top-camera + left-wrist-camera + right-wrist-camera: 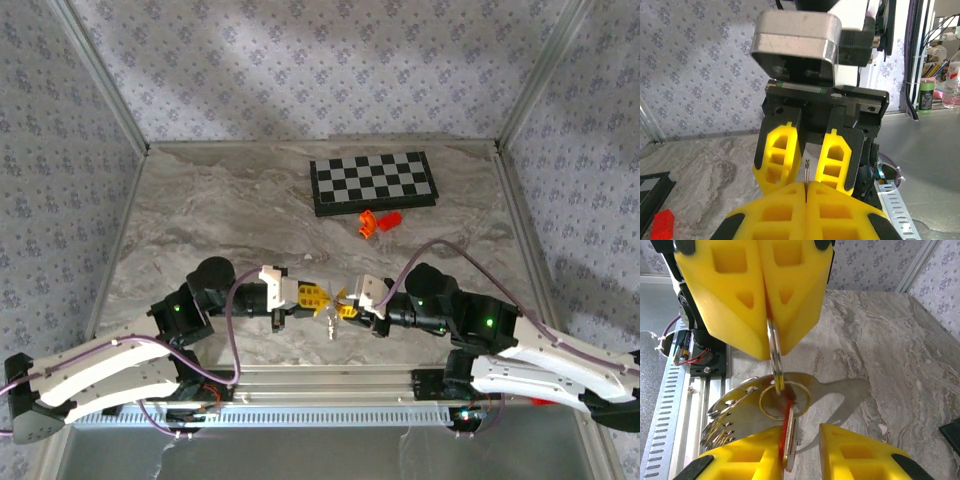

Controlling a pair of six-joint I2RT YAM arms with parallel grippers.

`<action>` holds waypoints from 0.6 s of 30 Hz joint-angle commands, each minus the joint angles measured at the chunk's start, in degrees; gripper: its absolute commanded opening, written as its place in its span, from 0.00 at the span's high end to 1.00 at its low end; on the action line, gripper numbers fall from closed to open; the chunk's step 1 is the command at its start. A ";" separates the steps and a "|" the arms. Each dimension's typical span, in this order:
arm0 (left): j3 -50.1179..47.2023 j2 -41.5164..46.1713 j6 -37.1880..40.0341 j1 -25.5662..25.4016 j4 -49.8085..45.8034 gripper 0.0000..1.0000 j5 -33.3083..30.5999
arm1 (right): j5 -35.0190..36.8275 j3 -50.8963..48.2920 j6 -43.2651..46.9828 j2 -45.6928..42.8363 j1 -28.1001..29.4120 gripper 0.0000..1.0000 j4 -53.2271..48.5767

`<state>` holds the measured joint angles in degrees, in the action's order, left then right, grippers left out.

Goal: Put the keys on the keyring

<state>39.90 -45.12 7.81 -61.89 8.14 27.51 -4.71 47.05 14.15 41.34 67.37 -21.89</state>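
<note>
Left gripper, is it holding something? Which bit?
Yes. The left gripper is shut on the keyring, pinching one end of the loop; the rest sticks out past its fingertips.

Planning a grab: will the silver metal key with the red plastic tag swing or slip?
Probably swings: the silver metal key dangles from the pale keyring pinched in the left gripper. Its flat, shiny metal looks slippery; the red tag seems grippier.

Nothing legible on screen at the moment, folks.
The border of the black-and-white folding chessboard is too small to make out, and any print on the green cylindrical container off to the side is blurred beyond reading.
</note>
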 commanded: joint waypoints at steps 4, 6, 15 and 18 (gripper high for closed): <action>0.09 1.34 -0.88 -0.26 3.25 1.00 1.54 | -1.23 -1.65 -1.23 -1.57 -0.14 0.79 3.92; -0.15 1.37 -0.89 -0.27 3.24 1.00 1.68 | -2.00 -2.42 -1.32 -1.92 -0.14 0.80 5.02; -0.25 1.64 -0.87 -0.25 2.80 1.00 1.20 | -3.31 -3.58 -1.58 -2.23 -0.20 0.86 8.03; -0.26 1.79 -0.78 -0.25 2.21 1.00 0.99 | -3.13 -3.98 -1.66 -2.36 -0.20 0.92 8.81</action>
<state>39.90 -44.95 7.79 -61.89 8.38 27.68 -7.09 43.59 13.02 39.72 67.37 -15.62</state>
